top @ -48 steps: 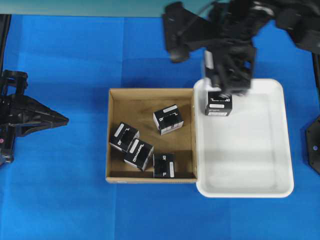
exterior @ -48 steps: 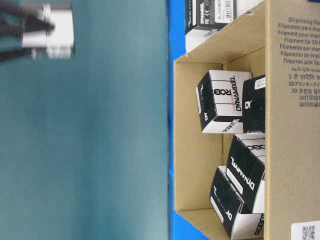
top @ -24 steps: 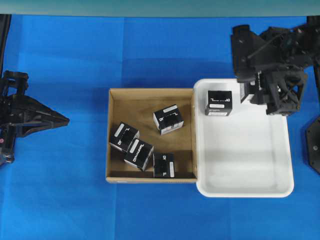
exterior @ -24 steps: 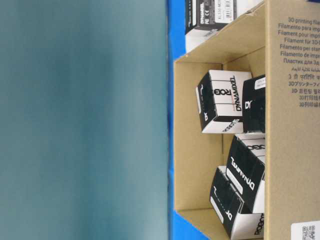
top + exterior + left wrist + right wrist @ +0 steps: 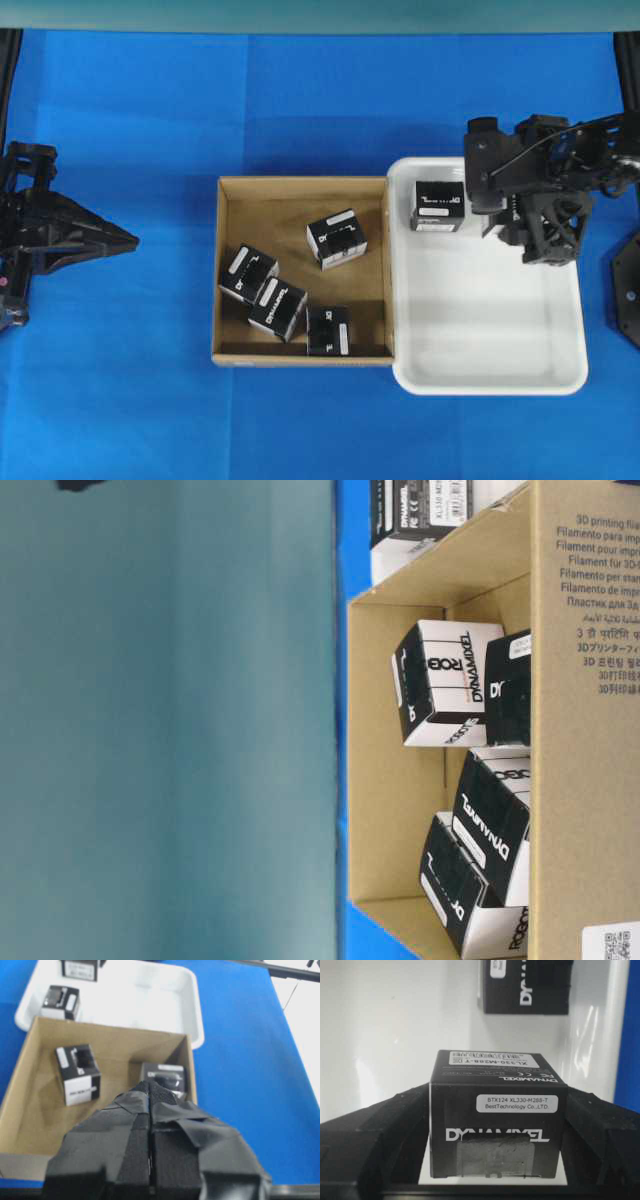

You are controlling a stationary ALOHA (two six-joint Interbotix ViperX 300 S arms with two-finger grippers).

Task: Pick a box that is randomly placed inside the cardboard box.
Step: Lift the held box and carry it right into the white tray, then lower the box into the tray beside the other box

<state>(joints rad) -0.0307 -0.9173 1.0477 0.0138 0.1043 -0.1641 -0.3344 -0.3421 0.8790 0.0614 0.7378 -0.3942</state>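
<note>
The brown cardboard box (image 5: 216, 270) holds several black boxes, one near its middle (image 5: 336, 238). My right gripper (image 5: 522, 205) is low over the white tray (image 5: 500, 375). In the right wrist view it (image 5: 497, 1110) is shut on a black box (image 5: 492, 1077), with a finger (image 5: 390, 1130) against each side. That box is partly hidden under the arm in the overhead view. Another black box (image 5: 437, 205) lies in the tray's far left corner. My left gripper (image 5: 128, 240) is shut and empty, left of the cardboard box.
The tray touches the cardboard box's right wall. In the left wrist view the cardboard box (image 5: 110, 1035) lies ahead of the shut fingers (image 5: 150, 1091), with the tray (image 5: 197, 1020) beyond it. Blue cloth covers the table.
My right gripper has moved right from over the tray's far left corner and come down lower over the tray. The left arm and the boxes in the cardboard box have not moved.
</note>
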